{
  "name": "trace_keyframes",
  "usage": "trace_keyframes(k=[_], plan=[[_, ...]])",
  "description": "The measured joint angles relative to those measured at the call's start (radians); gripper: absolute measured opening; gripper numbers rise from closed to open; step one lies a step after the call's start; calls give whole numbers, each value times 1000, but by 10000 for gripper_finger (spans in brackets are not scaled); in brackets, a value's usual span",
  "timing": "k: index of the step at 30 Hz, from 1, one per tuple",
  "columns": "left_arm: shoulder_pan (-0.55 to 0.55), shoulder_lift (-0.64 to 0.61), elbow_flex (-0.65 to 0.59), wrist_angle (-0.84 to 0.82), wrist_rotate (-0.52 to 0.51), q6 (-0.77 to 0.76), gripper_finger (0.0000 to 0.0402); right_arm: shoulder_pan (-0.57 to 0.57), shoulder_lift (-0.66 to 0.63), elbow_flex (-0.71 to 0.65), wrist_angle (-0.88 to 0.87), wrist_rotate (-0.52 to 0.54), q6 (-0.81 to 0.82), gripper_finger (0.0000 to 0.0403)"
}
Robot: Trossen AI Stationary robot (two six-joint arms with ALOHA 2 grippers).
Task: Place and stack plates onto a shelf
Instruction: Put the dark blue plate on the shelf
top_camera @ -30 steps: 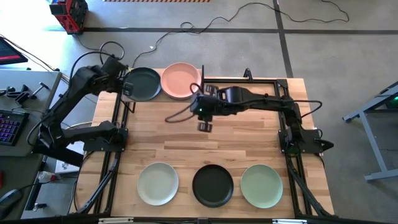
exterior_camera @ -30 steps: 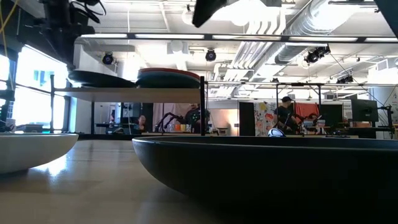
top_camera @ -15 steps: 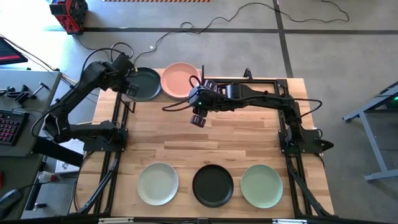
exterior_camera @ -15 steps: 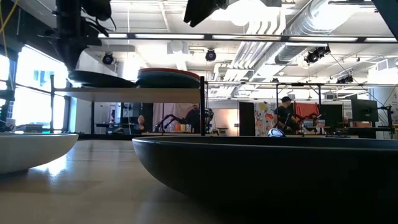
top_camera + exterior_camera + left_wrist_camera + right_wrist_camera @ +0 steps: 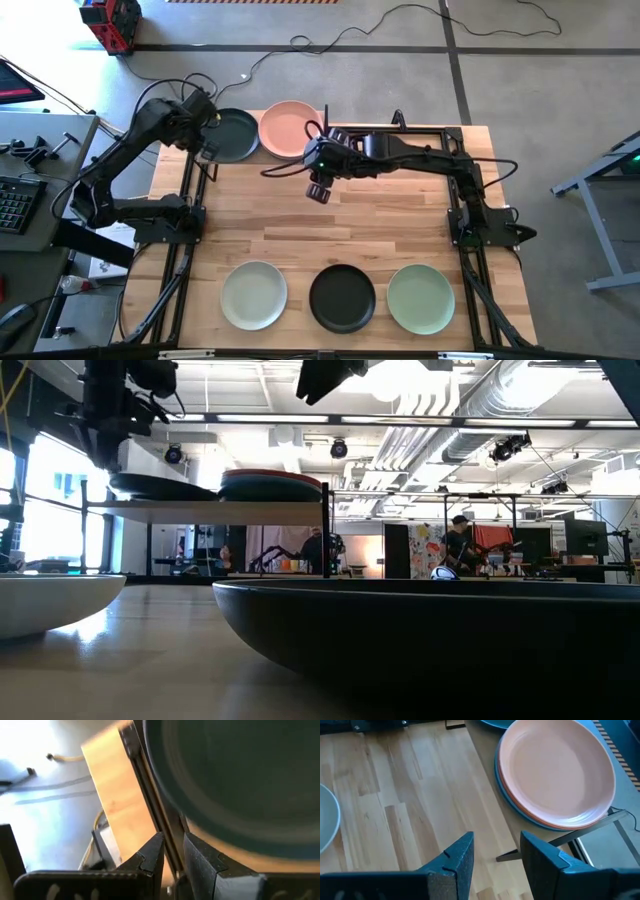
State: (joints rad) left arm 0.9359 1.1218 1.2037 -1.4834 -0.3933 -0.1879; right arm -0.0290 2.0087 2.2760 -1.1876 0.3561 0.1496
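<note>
Three plates are waiting along the tabletop's near edge: cream point(image 5: 254, 295), black point(image 5: 342, 298), sage point(image 5: 420, 298). The right gripper point(image 5: 319, 190), spread and empty, is hovering just off the shelf point(image 5: 600, 827), nearer them than the left gripper point(image 5: 172, 857), fingers slightly parted, at the shelf's far-left corner beside the dark plate point(image 5: 229, 135).

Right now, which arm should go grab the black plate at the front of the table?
Probably the right. Its pincer hangs open and empty over the bare table, nearer the black plate. The left pincer is busy at the dark plate on the shelf.
</note>
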Motion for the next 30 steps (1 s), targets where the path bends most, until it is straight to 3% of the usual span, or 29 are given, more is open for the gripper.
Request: trace_keyframes(k=[3,16,30], plan=[[0,2,0,-54,29,17,64,-4,0,0,-5,0,0,139],[0,68,0,6,40,29,64,-6,0,0,-5,0,0,139],[0,76,0,49,22,-61,64,-6,0,0,-4,0,-1,139]])
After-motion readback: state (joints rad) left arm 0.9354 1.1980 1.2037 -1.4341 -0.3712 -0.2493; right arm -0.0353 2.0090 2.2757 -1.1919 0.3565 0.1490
